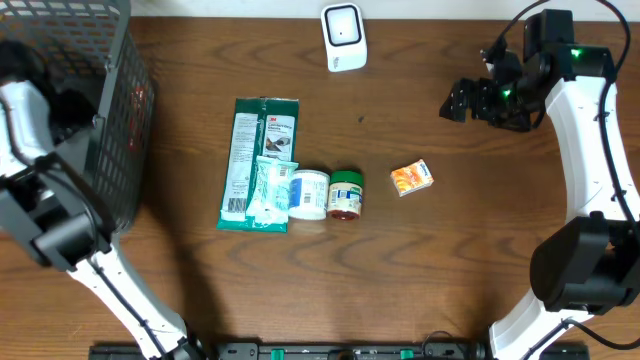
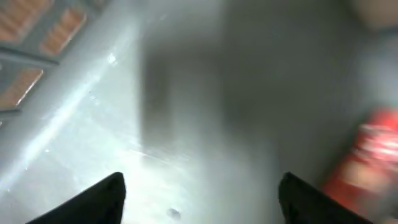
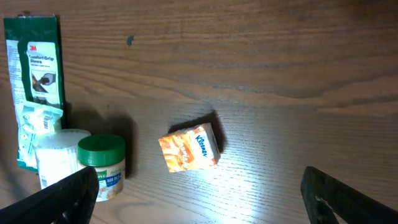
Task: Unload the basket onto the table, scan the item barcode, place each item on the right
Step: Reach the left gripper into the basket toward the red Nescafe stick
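Observation:
Several items lie mid-table: a green 3M glove pack (image 1: 258,148), a small packet (image 1: 268,190), a white tub (image 1: 308,194), a green-lidded jar (image 1: 346,194) and an orange Kleenex pack (image 1: 411,178). The white scanner (image 1: 343,37) stands at the back edge. My right gripper (image 1: 462,100) hovers open, high at the back right. In its wrist view the gripper (image 3: 200,177) is empty, with the Kleenex pack (image 3: 189,147) just ahead and the jar (image 3: 102,163) on the left. My left gripper (image 2: 202,182) is open and empty over the basket's grey floor, with a blurred red item (image 2: 367,162) to its right.
The dark mesh basket (image 1: 110,130) fills the back left corner, with my left arm (image 1: 25,115) reaching into it. The left wrist view is heavily blurred. The right arm's base (image 1: 585,270) stands at the front right.

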Tool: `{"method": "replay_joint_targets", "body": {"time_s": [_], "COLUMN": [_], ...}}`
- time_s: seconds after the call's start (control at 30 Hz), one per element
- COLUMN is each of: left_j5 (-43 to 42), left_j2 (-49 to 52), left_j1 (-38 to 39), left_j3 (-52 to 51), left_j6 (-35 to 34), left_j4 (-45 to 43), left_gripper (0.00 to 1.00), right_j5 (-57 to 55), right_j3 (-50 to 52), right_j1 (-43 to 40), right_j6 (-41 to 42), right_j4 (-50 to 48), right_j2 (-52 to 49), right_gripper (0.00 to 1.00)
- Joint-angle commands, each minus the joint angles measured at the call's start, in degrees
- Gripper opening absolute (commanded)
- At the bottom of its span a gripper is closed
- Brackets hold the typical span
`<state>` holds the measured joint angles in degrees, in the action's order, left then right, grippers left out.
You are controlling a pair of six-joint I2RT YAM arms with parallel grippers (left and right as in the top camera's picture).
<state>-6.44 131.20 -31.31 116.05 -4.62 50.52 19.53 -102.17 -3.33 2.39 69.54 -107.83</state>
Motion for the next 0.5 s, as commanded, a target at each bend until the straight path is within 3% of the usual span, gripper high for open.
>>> {"method": "replay_joint_targets", "body": {"time_s": [0.0, 0.2, 0.47], "left_j5": [-17.38, -20.0, -19.5], "left_j2": [-4.76, -1.68, 6.4], "left_j1": [0.15, 2.1, 3.63], "left_j3": [0.04, -0.61, -0.68], "left_j6": [1.92, 8.39, 9.57], "left_j4": [-0.31, -0.15, -1.2], "left_gripper": [0.85, 0.88, 0.88], "right_j5": [0.02, 0.02, 0.02], "right_j3": [0.35, 0.35, 0.35], "right_j1": [0.04, 0.04, 0.04], "right_j6": [0.59, 0.61, 0.83], "right_j4": [0.13, 0.61, 0.72], "right_j2": [0.98, 0.98, 0.98], "right_gripper": [0.99, 0.99, 0.99]}}
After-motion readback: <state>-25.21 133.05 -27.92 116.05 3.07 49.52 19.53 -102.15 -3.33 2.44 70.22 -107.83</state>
